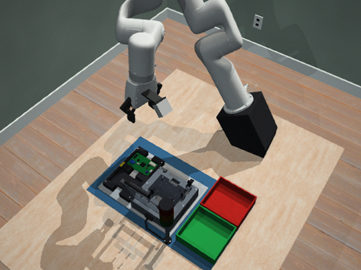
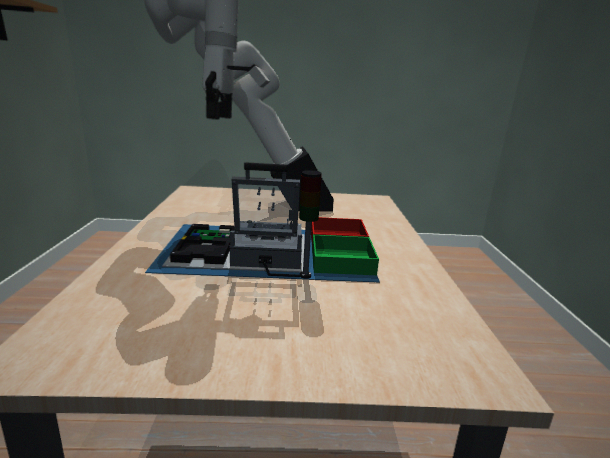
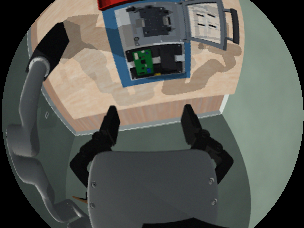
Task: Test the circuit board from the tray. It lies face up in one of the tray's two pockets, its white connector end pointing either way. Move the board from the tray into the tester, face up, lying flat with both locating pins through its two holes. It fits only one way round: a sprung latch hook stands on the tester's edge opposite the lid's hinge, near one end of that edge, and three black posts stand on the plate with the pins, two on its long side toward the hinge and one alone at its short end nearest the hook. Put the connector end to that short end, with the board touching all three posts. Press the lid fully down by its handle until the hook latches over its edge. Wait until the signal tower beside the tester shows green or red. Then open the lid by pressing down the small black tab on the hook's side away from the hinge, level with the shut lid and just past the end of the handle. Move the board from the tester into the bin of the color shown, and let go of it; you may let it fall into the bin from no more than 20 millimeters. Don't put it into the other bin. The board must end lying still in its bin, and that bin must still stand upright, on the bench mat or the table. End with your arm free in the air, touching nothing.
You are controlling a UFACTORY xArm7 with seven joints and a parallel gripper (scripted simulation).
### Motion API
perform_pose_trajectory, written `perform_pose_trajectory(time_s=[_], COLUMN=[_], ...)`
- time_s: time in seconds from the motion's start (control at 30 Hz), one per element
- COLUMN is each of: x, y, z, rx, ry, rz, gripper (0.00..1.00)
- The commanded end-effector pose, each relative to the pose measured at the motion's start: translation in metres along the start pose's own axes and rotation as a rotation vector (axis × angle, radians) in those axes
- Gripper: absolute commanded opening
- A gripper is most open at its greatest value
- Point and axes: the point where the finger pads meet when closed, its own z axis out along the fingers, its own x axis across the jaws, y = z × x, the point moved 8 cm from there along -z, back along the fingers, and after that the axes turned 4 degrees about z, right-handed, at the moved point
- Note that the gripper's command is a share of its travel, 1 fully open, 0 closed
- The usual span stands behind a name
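Note:
The green circuit board [image 1: 143, 163] lies face up in the far pocket of the black tray [image 1: 129, 178]. It also shows in the wrist view [image 3: 142, 62] and in the exterior view [image 2: 210, 233]. The tester [image 1: 168, 193] stands beside the tray with its clear lid [image 2: 263, 206] raised upright and its handle [image 2: 267, 167] on top. The signal tower [image 2: 310, 196] beside it looks dark. My gripper [image 1: 143, 106] is open and empty, high above the table beyond the tray's far side; its fingers also show in the wrist view [image 3: 151, 124].
A red bin [image 1: 228, 200] and a green bin [image 1: 206, 233] stand side by side on the blue mat [image 1: 151, 193], next to the tester. The arm's black base [image 1: 248, 122] sits at the back of the table.

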Motion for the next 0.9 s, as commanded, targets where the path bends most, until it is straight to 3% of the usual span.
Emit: perform_pose_trajectory(time_s=[0.0,0.87], x=[0.001,0.001], y=[0.001,0.019], z=[-0.001,0.009], rx=[0.003,0.017], ry=[0.001,-0.026], rz=[-0.008,-0.072], gripper=[1.00,1.00])
